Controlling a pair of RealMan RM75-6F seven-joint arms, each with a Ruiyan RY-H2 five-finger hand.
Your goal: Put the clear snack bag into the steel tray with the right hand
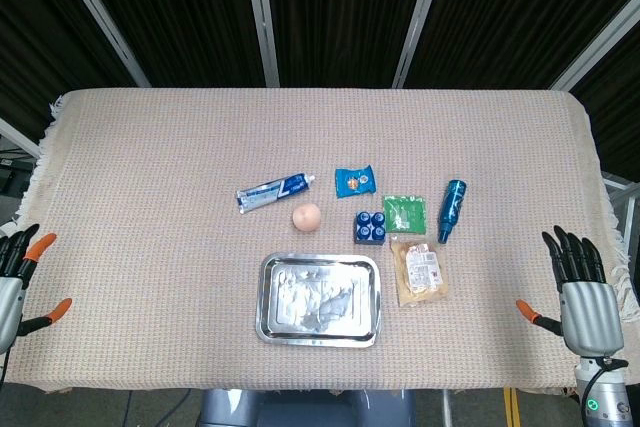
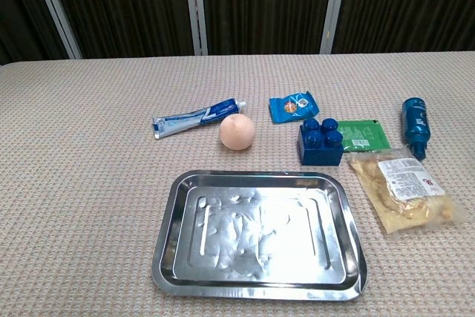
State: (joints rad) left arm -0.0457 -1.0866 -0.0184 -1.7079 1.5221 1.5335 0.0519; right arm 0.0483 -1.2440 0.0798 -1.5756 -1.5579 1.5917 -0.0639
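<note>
The clear snack bag [image 1: 419, 271] lies flat on the cloth just to the right of the steel tray [image 1: 268, 299], well apart from either hand. It sits on the tray's right side, so the right hand [image 1: 580, 285] can likely reach it without crossing the tray, and a short sideways carry should land it inside. The tray is bare and shiny, with its long side facing the robot.

Behind the bag, touching or nearly touching its far edge, are a green sachet [image 1: 404, 212] and a blue toy brick [image 1: 370, 226]. A dark blue bottle [image 1: 452, 210] lies on its side just to the right of the sachet. This crowding at the far edge probably favours a grasp from the near or right side. Further back sit a small blue packet [image 1: 354, 181], a peach-coloured ball [image 1: 306, 215] and a toothpaste tube [image 1: 276, 190].

The right hand hovers at the table's right edge with its fingers spread and nothing in it. The left hand [image 1: 18, 277] waits at the left edge, likewise spread and holding nothing.

A beige woven cloth [image 1: 150, 197] with fringed ends covers the table. Behind it stand dark panels divided by pale metal struts [image 1: 265, 17].
</note>
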